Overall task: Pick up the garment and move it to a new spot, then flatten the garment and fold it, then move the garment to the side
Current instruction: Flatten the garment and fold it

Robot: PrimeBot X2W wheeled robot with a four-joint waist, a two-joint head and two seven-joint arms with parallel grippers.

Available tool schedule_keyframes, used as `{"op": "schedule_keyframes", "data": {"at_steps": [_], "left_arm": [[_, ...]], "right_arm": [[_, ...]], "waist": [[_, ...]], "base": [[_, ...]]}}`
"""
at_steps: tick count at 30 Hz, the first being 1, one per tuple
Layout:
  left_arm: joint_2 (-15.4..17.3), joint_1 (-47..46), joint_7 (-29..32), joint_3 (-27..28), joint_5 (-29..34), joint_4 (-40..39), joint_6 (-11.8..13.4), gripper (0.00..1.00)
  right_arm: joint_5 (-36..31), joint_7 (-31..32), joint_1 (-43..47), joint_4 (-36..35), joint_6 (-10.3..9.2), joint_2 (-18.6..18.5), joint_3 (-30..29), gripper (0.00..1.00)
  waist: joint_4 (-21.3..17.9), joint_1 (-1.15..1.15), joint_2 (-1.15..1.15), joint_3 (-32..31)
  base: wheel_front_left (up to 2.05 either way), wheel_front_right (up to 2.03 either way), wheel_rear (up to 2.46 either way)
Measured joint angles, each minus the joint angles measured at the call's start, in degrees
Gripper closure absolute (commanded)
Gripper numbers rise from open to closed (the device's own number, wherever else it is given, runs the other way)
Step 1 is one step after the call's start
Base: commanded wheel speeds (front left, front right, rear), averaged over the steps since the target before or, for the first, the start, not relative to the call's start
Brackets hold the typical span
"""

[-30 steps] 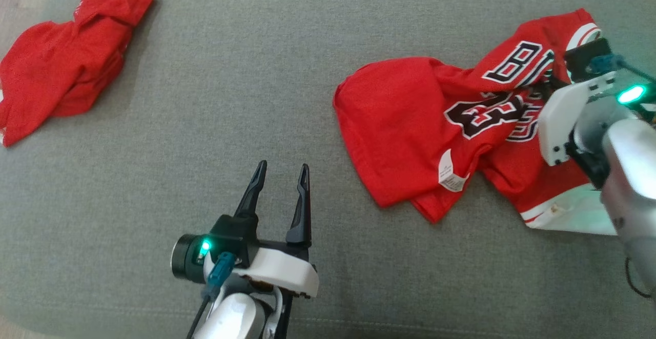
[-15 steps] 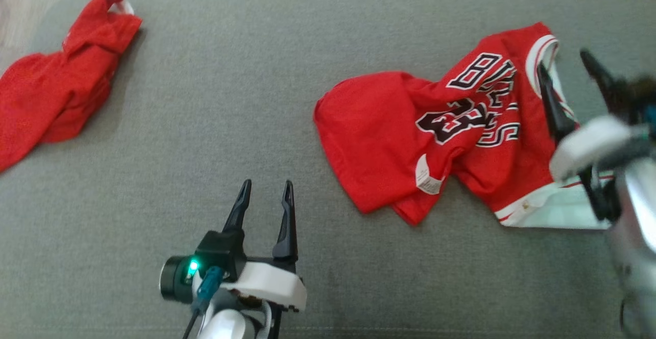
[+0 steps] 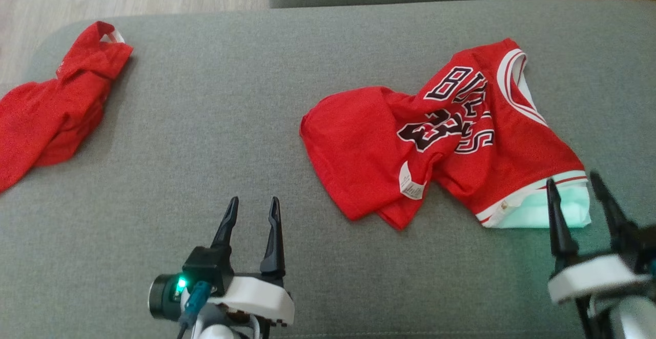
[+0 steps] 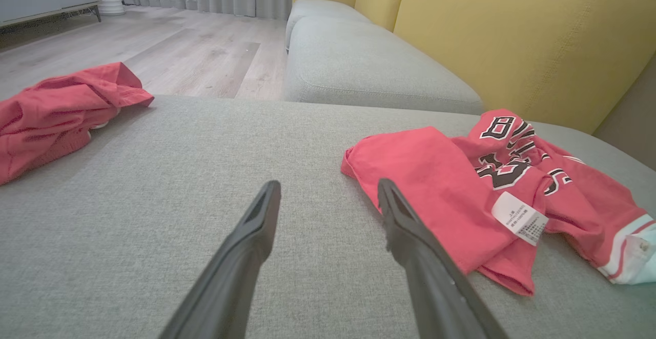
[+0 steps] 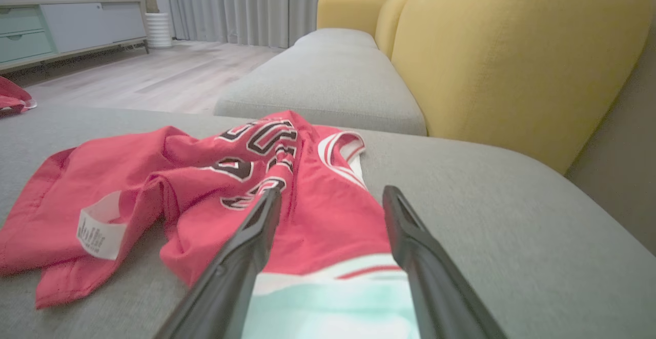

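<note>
Watching from beside the sofa. The garment (image 3: pixel 451 144), a red jersey with black-and-white lettering, is lying crumpled on the grey seat cushion (image 3: pixel 205 123), to the robot's right of the middle. It is doubling over on itself; a white label (image 3: pixel 411 186) is showing on the turned-over part, and a white hem (image 3: pixel 533 213) is trailing at the corner nearest the robot's right arm.

The right gripper (image 3: pixel 572 179) is hovering at that hem corner with its two dark fingers spread wide. It is gripping nothing. Seen along the right gripper (image 5: pixel 332 191) from its wrist, the fingers are framing the hem band, with the garment (image 5: pixel 205 185) lying slack beneath and beyond them. Whether the tips are brushing the cloth, I cannot tell.

The left gripper (image 3: pixel 254 200) is hanging over bare cushion, fingers likewise parted and holding nothing, touching nothing. It is sitting well apart from the garment, off to the garment's left. From its wrist, the left gripper (image 4: pixel 329 184) is pointing across open fabric, with the garment (image 4: pixel 441 195) lying just past its right finger.

A second red cloth (image 3: pixel 51 108) is lying bunched at the far left end of the cushion, well apart from both grippers. A yellow backrest (image 5: pixel 512 62) is rising behind the seat.
</note>
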Motion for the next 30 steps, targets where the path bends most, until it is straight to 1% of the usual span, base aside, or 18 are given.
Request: {"op": "schedule_keyframes", "data": {"at_steps": [5,6,9,15,20,22,30], "left_arm": [[0.00,1.15,0.00,0.29,0.00,0.04,-0.09,0.00],[0.00,1.48,0.00,0.46,0.00,0.07,-0.46,0.00],[0.00,2.46,0.01,1.18,0.01,0.35,-0.54,0.00],[0.01,4.55,0.01,2.29,0.59,1.08,-1.53,0.00],[0.02,6.37,0.01,3.43,0.60,1.44,-1.57,0.00],[0.03,6.77,0.01,3.55,0.64,1.44,-1.98,0.00],[0.03,6.78,0.01,3.54,1.00,1.42,-1.99,0.00]], "right_arm": [[-1.03,-1.01,5.38,-0.68,0.00,3.79,-2.55,0.00],[-1.27,-1.01,6.05,-0.81,0.00,4.52,-2.91,0.00],[-1.43,-1.11,7.70,-2.79,0.00,6.23,-4.36,0.00],[-1.45,-1.15,10.42,-4.24,0.00,7.91,-5.86,0.00],[-1.92,-1.15,12.33,-4.26,0.00,8.46,-6.33,0.00],[-1.92,-1.15,12.41,-4.26,0.00,8.75,-6.33,0.00],[-1.92,-1.15,12.38,-4.25,0.00,9.07,-6.03,0.00]], "waist": [[-0.04,0.00,0.00,-1.36],[-0.07,0.00,0.00,-1.67],[-0.20,0.00,0.00,-2.50],[-0.42,0.00,0.00,-4.63],[-0.53,0.00,0.00,-6.28],[-0.57,0.00,0.00,-6.50],[-0.89,0.00,0.00,-6.64]], "base": [[0.00,0.00,0.00],[0.00,0.00,0.00],[0.00,0.00,0.00],[0.00,0.00,0.00],[0.00,0.00,0.00],[0.00,0.00,0.00],[0.00,0.00,0.00]]}}
